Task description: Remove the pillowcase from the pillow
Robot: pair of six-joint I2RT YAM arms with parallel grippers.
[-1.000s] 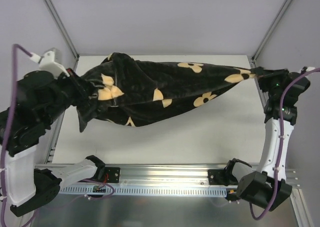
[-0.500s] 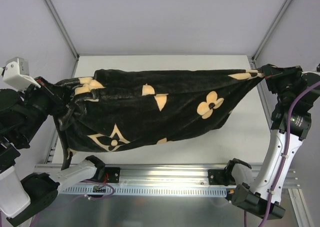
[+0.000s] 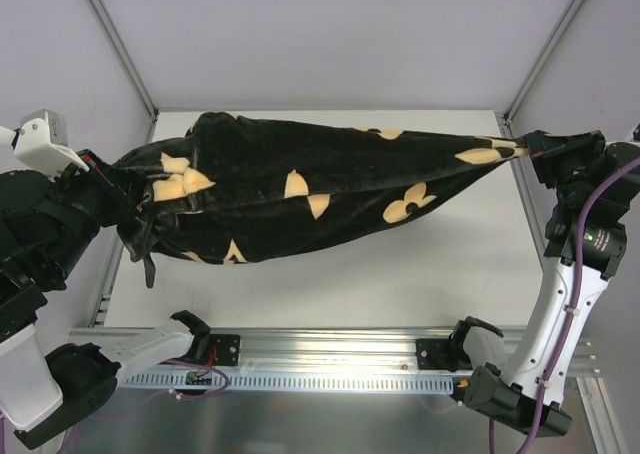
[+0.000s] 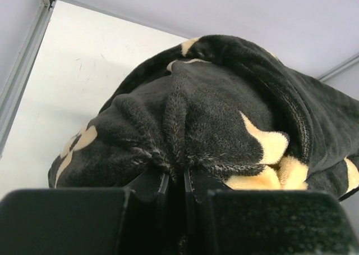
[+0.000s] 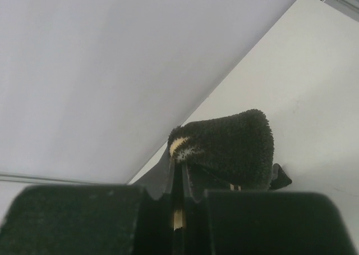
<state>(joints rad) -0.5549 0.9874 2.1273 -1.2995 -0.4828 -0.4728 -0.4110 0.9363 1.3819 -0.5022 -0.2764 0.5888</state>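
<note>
The black pillowcase (image 3: 320, 199) with tan flower motifs hangs stretched above the table between both arms, bulging as if full. My left gripper (image 3: 118, 196) is shut on bunched fabric at its left end; the left wrist view shows the pillowcase (image 4: 213, 114) gathered into the closed jaws of the left gripper (image 4: 175, 179). My right gripper (image 3: 528, 150) is shut on the right corner; the right wrist view shows that corner of the pillowcase (image 5: 230, 145) pinched in the right gripper (image 5: 179, 173). No white pillow shows; it is hidden.
The white table (image 3: 400, 274) lies below the hanging fabric. Metal frame posts (image 3: 120, 49) rise at the back corners, and a rail (image 3: 330, 349) runs along the near edge. Grey walls close in on both sides.
The pillowcase swung down toward the near edge half a second ago, then rose and tightened into a narrower span. My left gripper moved left and outward; the right one shifted slightly up.
</note>
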